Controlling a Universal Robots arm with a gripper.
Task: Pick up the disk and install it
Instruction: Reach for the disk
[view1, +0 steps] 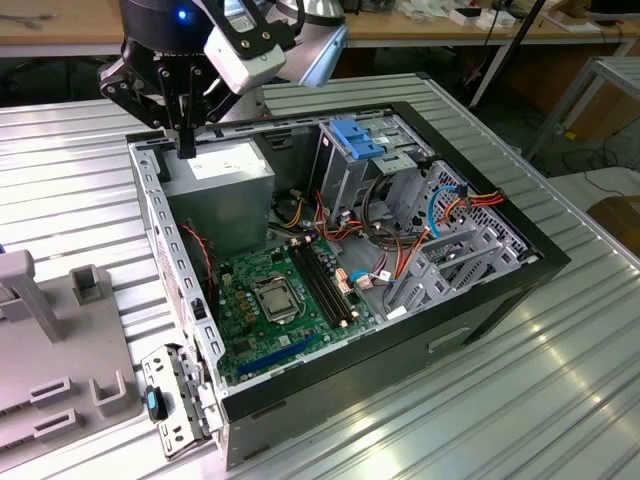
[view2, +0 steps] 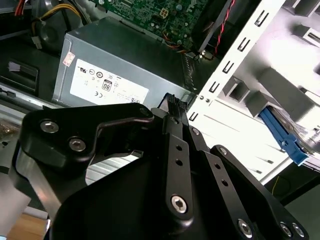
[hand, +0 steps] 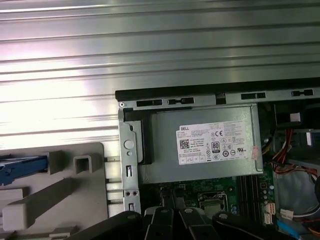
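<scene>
We count one disk, one hand, one open computer case and one power-supply box. The black two-fingered hand (view1: 186, 150) hangs over the far corner of the black open-sided tower computer case (view1: 500, 262) at the exterior view's left. It points straight down at the grey metal power-supply box with a white sticker (view1: 222, 190). In the second wrist view its fingers (view2: 175, 107) are drawn narrow, tips together with nothing between them, just over the box edge (view2: 125, 65); we cannot tell if they touch it. The disk, a flat drive with blue plastic rails (hand: 22, 166), lies outside the case on the one pale grey moulded plastic fixture (hand: 60, 192), well apart from the hand. The fixture sits on the ribbed metal counter (view1: 480, 410) just beside the case's perforated wall, at the exterior view's left (view1: 60, 340). We see only one blue rail and a sliver of shiny body (view2: 282, 136). The rail, and so the disk's long axis, runs about parallel to the power-supply box's longer side; we cannot tell which way its label or ends face. Inside the case lie one green motherboard (view1: 265, 310) and a blue plastic latch piece (view1: 355, 135) atop the drive cage.
</scene>
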